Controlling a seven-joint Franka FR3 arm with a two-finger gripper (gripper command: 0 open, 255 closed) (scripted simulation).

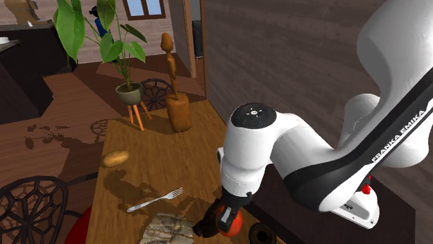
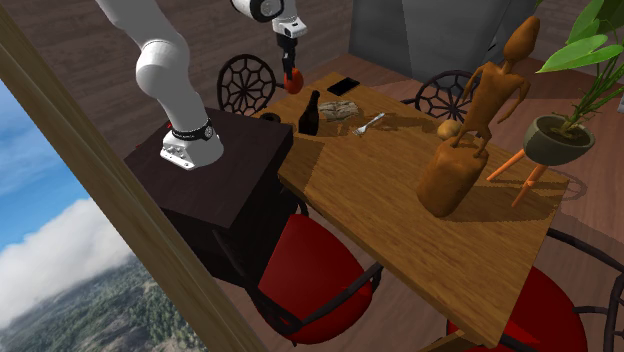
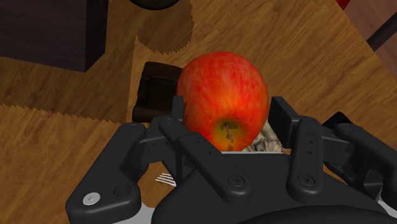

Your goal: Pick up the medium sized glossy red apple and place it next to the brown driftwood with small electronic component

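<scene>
You have a round glossy apple (image 3: 219,83), red mottled with orange-yellow streaks, against a black end effector (image 3: 229,108) and brown wood-grained bench (image 3: 305,51).

Wooden table (image 1: 163,156) with long plank grain, seen lengthwise in the shoulder view. At the near end by the stand, a flat, mottled grey-brown driftwood (image 1: 170,229), with a dark bottle (image 2: 310,115) upright just beside it, a flat black slab (image 2: 343,86) close to the table edge, and a silver fork (image 1: 154,200) lying near it toward the middle. Farther along, a tan potato (image 1: 116,159) near one long edge; at the far end, a tall carved wooden figure (image 1: 177,104) upright, and beside it a potted plant (image 1: 130,92) on orange legs.
</scene>
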